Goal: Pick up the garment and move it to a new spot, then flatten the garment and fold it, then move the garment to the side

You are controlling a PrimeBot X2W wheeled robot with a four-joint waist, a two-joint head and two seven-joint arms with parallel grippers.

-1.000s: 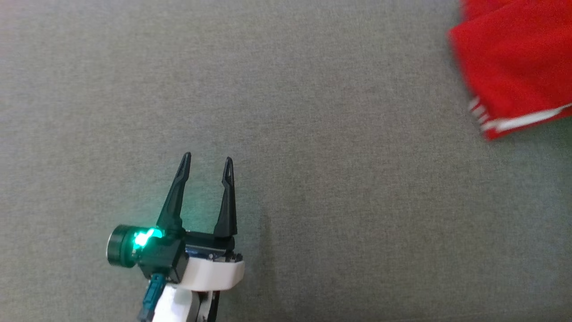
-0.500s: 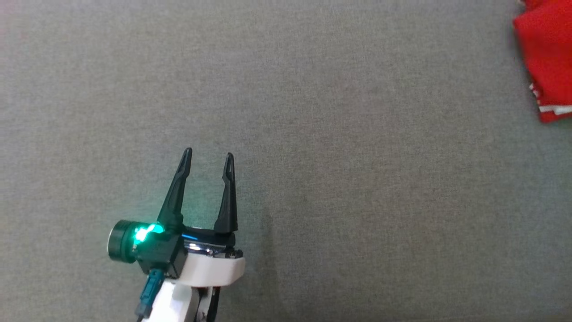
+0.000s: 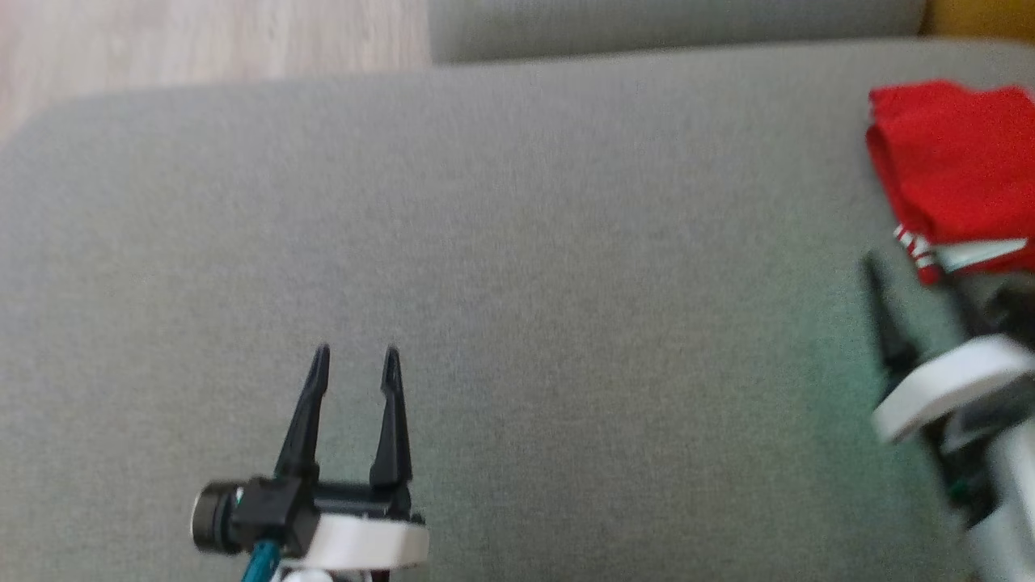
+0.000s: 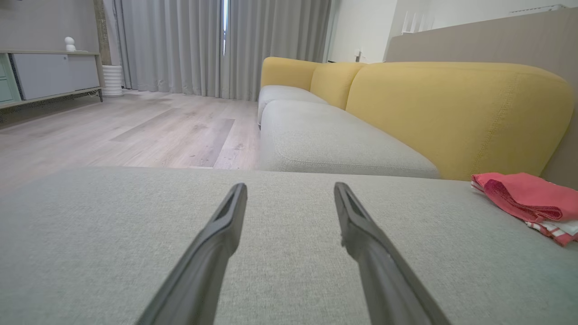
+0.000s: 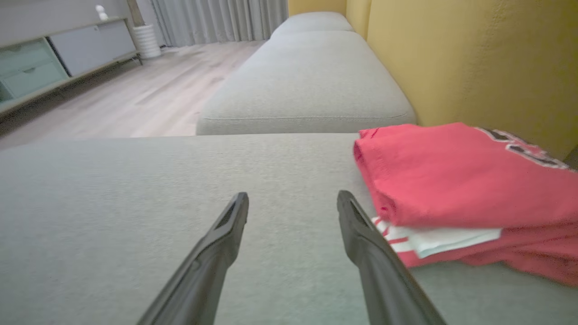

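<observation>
Our left gripper (image 3: 356, 356) and right gripper (image 5: 292, 198) both have jaws apart and empty over the grey sofa seat (image 3: 566, 242). The folded red garment (image 5: 451, 176) lies just outside the right jaws; we judge a sideways sweep could unfold it.

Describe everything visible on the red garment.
The red garment is a fabric top folded into a flat stack, with white-striped trim along its near edge and dark print at a far corner. It lies on the grey sofa seat, beside the yellow backrest. The open right gripper is close by, not gripping it.
</observation>
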